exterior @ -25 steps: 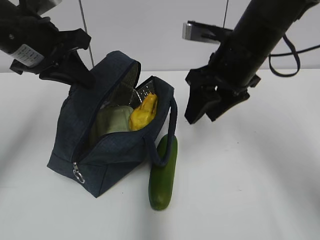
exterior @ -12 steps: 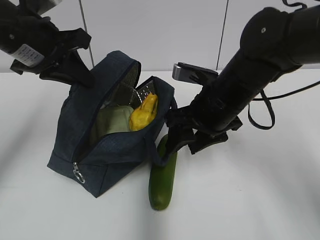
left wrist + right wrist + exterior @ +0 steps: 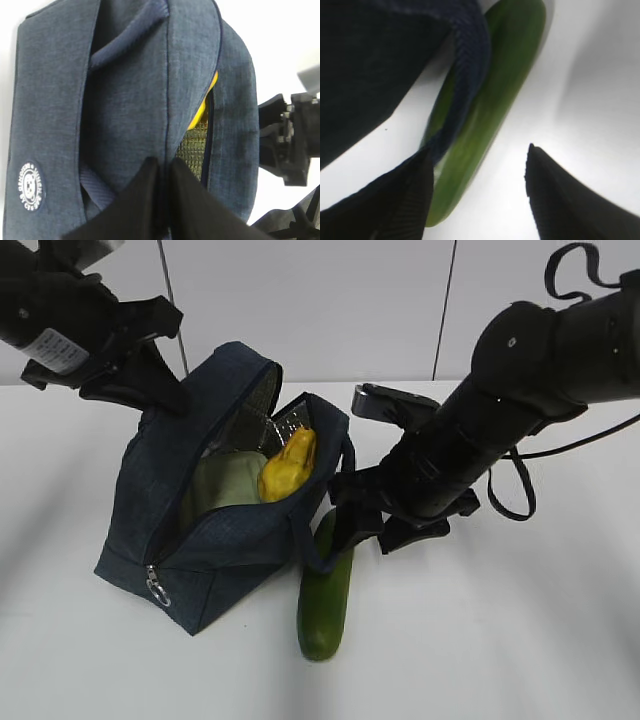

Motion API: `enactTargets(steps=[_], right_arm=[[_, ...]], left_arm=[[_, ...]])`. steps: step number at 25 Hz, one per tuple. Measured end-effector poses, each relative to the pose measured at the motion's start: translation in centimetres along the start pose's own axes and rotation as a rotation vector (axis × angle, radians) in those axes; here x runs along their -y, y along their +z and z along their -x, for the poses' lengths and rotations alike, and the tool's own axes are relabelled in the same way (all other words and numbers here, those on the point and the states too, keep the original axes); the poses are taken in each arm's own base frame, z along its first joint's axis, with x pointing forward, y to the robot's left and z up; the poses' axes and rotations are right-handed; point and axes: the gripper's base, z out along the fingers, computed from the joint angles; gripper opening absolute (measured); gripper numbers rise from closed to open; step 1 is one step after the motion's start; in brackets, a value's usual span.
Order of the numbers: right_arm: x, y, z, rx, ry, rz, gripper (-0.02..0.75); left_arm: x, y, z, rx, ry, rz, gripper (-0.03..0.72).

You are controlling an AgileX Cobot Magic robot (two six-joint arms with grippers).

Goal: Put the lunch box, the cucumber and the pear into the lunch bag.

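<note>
Now lowered beside the lunch bag [image 3: 225, 510], right gripper [image 3: 368, 525] spread wide over the far end of the cucumber [image 3: 327, 590], lying on the table just right of it. Left gripper [image 3: 162, 172] pinched shut on the bag's far fabric edge; pear [image 3: 287, 464] and lunch box [image 3: 225, 483] already inside, cucumber alone left to load.

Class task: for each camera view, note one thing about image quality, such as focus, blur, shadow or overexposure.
Exterior view: sharp overall, soft shadows beside the lunch bag. Left wrist view: fabric fairly sharp, white background blown out. Right wrist view: cucumber and bag handle blurred, very close to the lens.
</note>
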Motion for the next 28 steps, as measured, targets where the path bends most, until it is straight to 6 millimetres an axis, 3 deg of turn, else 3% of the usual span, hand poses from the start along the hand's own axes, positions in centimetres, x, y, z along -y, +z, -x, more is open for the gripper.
enactTargets(steps=[4,15,28], right_arm=[[0.8,1.1,0.0,-0.013,0.002,-0.044,0.456],[1.3,1.4,0.5,0.051,0.003,-0.081,0.456],[2.3,3.4,0.7,0.07,0.039,-0.097,0.456]], left_arm=[[0.0,0.0,0.0,0.0,0.0,0.0,0.003],[0.0,0.0,0.0,-0.001,0.0,-0.001,0.003],[0.0,0.0,0.0,-0.001,-0.001,-0.001,0.003]])
